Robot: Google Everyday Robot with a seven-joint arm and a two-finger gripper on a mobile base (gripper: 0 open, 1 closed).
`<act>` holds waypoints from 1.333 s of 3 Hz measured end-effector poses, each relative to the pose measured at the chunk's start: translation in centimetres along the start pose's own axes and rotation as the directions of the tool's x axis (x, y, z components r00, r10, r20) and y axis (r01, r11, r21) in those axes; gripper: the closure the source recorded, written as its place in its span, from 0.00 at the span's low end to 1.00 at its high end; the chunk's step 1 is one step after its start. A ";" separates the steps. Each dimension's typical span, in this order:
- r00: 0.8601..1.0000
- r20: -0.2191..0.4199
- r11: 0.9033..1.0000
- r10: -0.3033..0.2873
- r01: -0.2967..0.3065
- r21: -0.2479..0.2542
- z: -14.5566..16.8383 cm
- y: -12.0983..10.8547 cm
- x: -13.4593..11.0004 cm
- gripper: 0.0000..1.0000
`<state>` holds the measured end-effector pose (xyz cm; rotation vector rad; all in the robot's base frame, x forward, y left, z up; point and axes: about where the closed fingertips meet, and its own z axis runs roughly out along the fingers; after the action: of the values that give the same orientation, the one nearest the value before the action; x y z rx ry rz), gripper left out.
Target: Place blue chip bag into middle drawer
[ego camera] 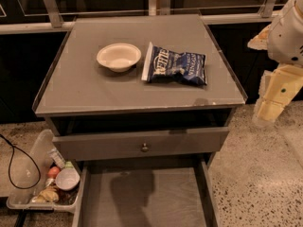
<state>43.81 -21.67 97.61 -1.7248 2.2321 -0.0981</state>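
Observation:
The blue chip bag (175, 65), dark navy foil with white lettering and a white left edge, lies flat on the grey cabinet top, right of centre. The middle drawer (142, 197) is pulled out at the bottom of the view and its flat grey floor is bare. My gripper (271, 109) hangs at the right edge of the view, off the cabinet's right side and above its top. It is well to the right of the bag and holds nothing that I can see.
A cream round bowl (119, 56) sits just left of the bag. A closed drawer front with a small metal knob (144, 147) is above the open drawer. A clear plastic bin (38, 174) of small items and a black cable (19, 160) lie on the floor at left.

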 end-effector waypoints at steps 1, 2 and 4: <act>1.000 0.000 1.000 0.000 0.000 0.000 0.0 0.0 0.0 0.00; 0.999 0.020 0.999 -0.027 0.026 0.023 -0.1 -0.4 -1.0 0.00; 0.962 0.238 0.989 -0.132 0.110 0.103 1.4 -6.0 -5.6 0.00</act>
<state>51.02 -17.75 98.95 -1.7229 1.9184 -0.0112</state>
